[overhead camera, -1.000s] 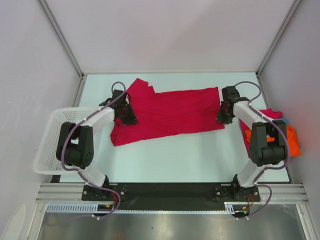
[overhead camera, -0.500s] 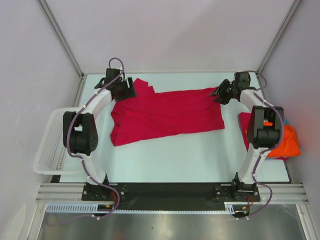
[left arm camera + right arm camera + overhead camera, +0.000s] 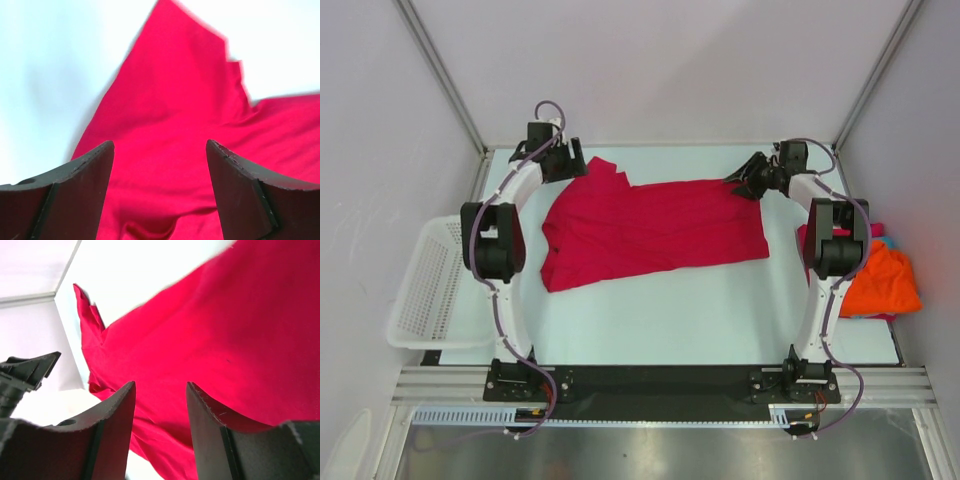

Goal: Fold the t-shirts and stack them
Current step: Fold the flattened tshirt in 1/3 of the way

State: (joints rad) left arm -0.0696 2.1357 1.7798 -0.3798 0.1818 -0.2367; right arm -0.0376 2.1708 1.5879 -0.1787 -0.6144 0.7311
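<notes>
The crimson red soft cloth t-shirt (image 3: 655, 225) is lying spread across the far middle of the pale flat tabletop (image 3: 720, 310), a bit askew, w/ one sleeve poking toward the far-left corner and creases running thru the body. The left gripper (image 3: 563, 166) is hovering at that sleeve end, arm stretched nearly full out. In the wrist view its dark fingers (image 3: 75, 195) are standing wide apart w/ red cloth showing btwn them, nothing pinched. The right gripper (image 3: 745, 184) is reaching in at the tee's far-right corner. Its fingers (image 3: 107, 435) are also spread, w/ a narrower gap, empty, cloth below. Can't tell from any view whether either set of tips is touching fabric. The pile of orange, magenta-pink and teal cloth t-shirts (image 3: 885, 280) is sitting at the right edge, just beside the right arm's elbow. The white plastic lattice basket (image 3: 420, 290) is hanging off the left side. Judging from this, the arms are prob. lining up to grab the far edge and bring it nearward, so this tee is looking far from folded. Risks: tips closing off the hem and catching air, or pinching only the top layer, so the cloth is slipping out mid-lift. The two ends aren't level, so an uneven pull is likely giving a crooked fold. Both arms are working near full reach, so there's little margin for correcting. The right elbow swinging back could be dragging the pile.
</notes>
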